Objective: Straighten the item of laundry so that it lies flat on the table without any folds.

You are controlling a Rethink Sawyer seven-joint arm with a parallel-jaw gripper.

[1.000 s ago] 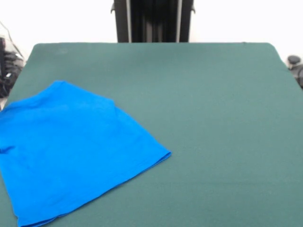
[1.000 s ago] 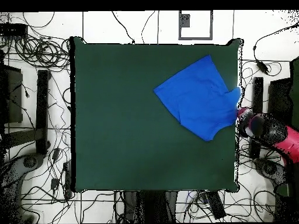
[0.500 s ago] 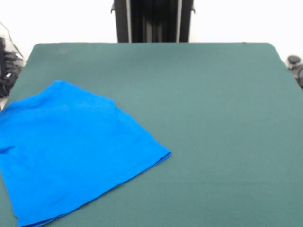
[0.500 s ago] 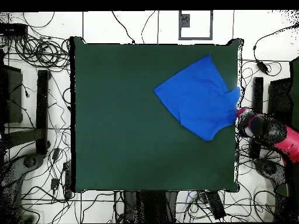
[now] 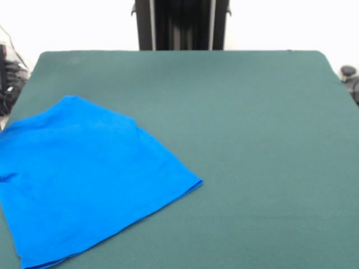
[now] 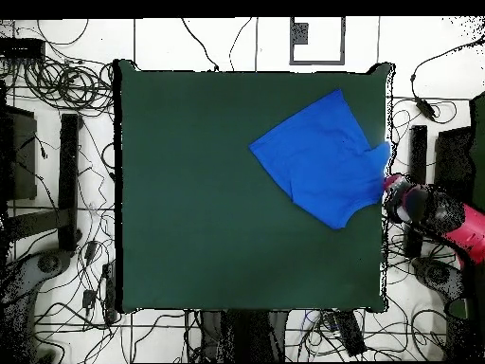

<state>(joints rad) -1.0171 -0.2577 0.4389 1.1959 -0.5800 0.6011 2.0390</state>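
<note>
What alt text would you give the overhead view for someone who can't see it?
A bright blue T-shirt lies skewed near one corner of a dark green table, a sleeve reaching the edge. The robot's red and black arm sits just beyond that edge.

Blue T-shirt (image 5: 84, 179) on green table (image 5: 252, 140)

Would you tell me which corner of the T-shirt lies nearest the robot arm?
The sleeve corner of the T-shirt at the table's right edge; the arm sits just beside it.
</note>
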